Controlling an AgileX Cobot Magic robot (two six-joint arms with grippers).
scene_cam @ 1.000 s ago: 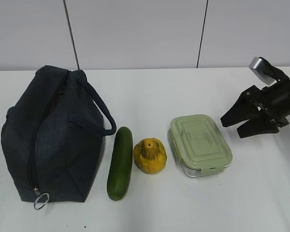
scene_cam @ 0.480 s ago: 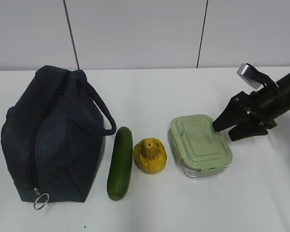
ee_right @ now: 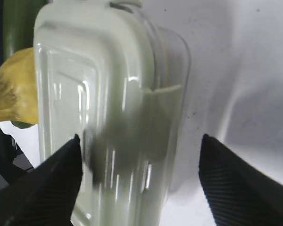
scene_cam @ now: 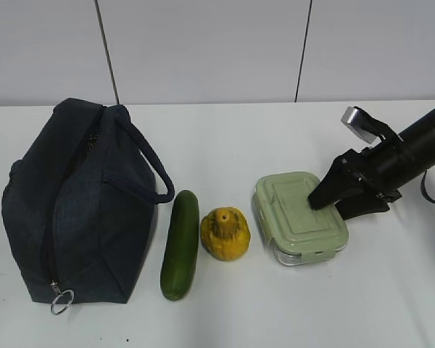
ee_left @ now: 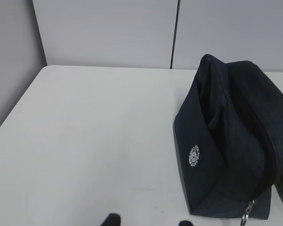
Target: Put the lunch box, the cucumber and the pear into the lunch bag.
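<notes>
I hold my right gripper (scene_cam: 333,203) spread wide at the lunch box (scene_cam: 299,217), one finger above its lid, one beyond its outer edge, to straddle and lift it. The pear (scene_cam: 225,233) sits just beside the box, the cucumber (scene_cam: 180,244) beyond, then the lunch bag (scene_cam: 76,199), whose inside I cannot see. My left gripper (ee_left: 146,221) shows only its tips, apart.

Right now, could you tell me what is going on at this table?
The right hand is open and poised over the right end of the lunch box, one finger above the lid and one off its edge, not yet closed on it. The cucumber and the pear lie untouched on the table between the box and the lunch bag. Nothing has been seen to go into the bag. The left hand hangs open beside the bag, holding nothing.
</notes>
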